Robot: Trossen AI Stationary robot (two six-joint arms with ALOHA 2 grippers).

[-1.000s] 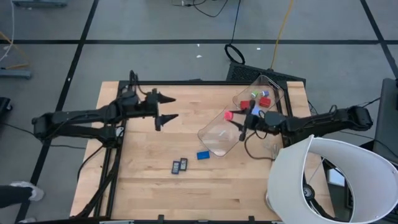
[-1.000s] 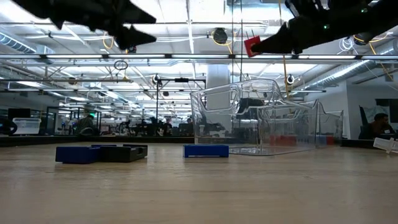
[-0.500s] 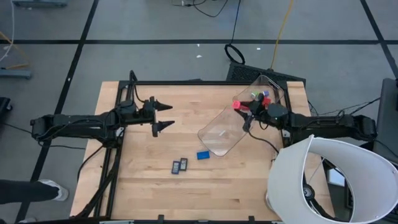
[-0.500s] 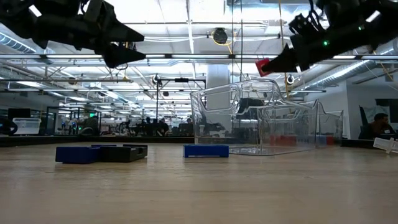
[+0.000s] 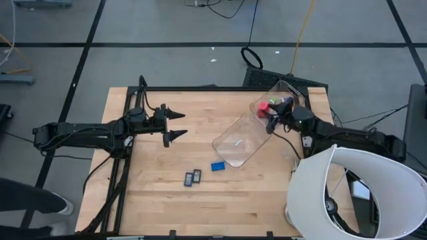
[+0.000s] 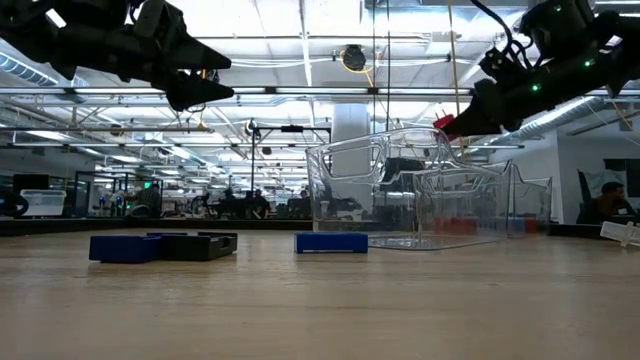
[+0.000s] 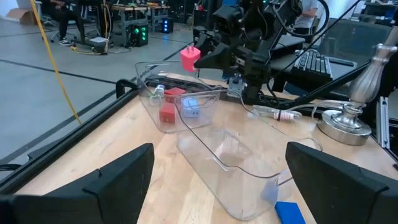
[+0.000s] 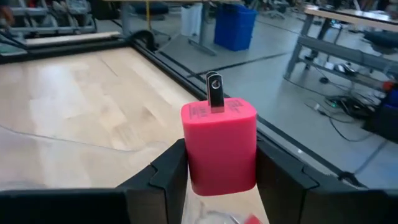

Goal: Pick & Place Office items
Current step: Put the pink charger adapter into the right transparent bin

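Note:
My right gripper (image 5: 269, 111) is shut on a red plug-like block (image 5: 264, 105) over the far end of the clear bin (image 5: 237, 140); the low view shows the block (image 6: 443, 124) above the bin's rim (image 6: 400, 140). Inside the bin's far end lie a red block (image 7: 166, 114) and a light-blue one (image 7: 189, 106). A blue block (image 5: 217, 167) and two dark flat rectangles (image 5: 193, 177) lie flat on the table nearer the front edge. My left gripper (image 5: 181, 125) hovers open, left of the bin. My right gripper pinches the red block by its two opposite side faces (image 8: 193, 149), one finger (image 8: 165, 174) on each. The block's metal prong (image 8: 215, 92) points forward, away from the fingers. The fingers come from the table's right, slanting down. The block is lifted clear above the bin.
A large white lamp shade (image 5: 353, 193) stands at the table's near right corner, its metal base (image 7: 348, 115) beside the bin. A black frame rail (image 5: 200, 89) runs along the far edge. Bare wood (image 5: 153, 180) lies near and left of the pieces.
My right gripper has carried the red block from over the bin's middle toward the far right, over the bin's far end, and has come lower. My left gripper drew back slightly toward the table's left early on, then kept still, open.

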